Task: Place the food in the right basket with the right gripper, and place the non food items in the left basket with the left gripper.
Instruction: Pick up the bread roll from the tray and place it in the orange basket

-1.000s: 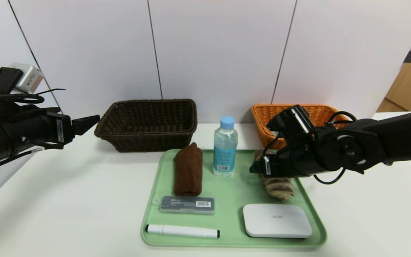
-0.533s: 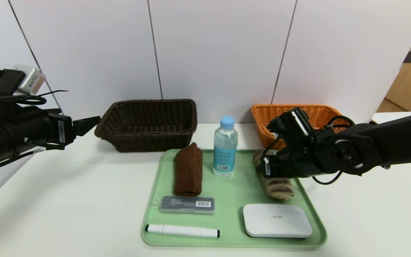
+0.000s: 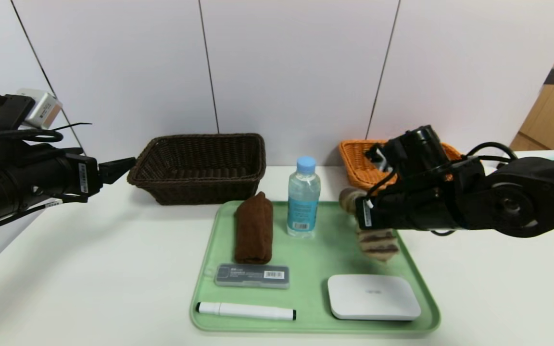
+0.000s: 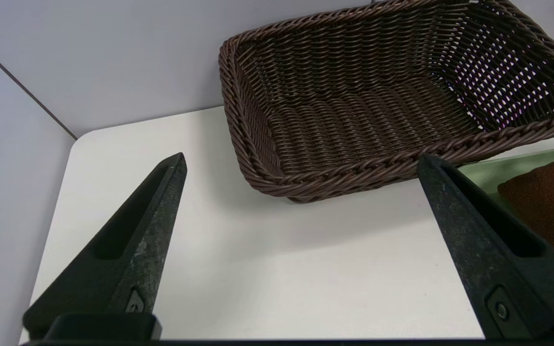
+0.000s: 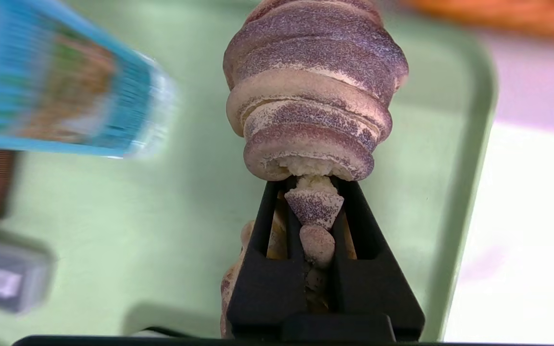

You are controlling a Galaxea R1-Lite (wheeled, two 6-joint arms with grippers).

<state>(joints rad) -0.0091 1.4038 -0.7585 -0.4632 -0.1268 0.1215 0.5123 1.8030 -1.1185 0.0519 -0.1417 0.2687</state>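
Observation:
My right gripper [image 3: 361, 218] is shut on a striped croissant [image 3: 377, 244], pinching its middle, and holds it above the right side of the green tray [image 3: 315, 262]; the wrist view shows the croissant [image 5: 313, 101] squeezed between the fingers [image 5: 262, 230]. The orange basket [image 3: 361, 166] stands just behind that arm. My left gripper [image 3: 125, 164] is open and empty at the far left, beside the dark brown basket [image 3: 200, 166], which is empty [image 4: 378, 110]. On the tray lie a brown cloth [image 3: 254, 233], a water bottle [image 3: 303, 197], a grey case [image 3: 252, 276], a white marker [image 3: 245, 311] and a white box [image 3: 373, 297].
The white table [image 3: 89, 269] runs left and right of the tray. A white panel wall [image 3: 282, 72] stands right behind both baskets. The bottle stands upright close to the held croissant.
My right gripper has lifted the croissant off the tray and risen slightly towards the orange basket. The left arm has stayed still.

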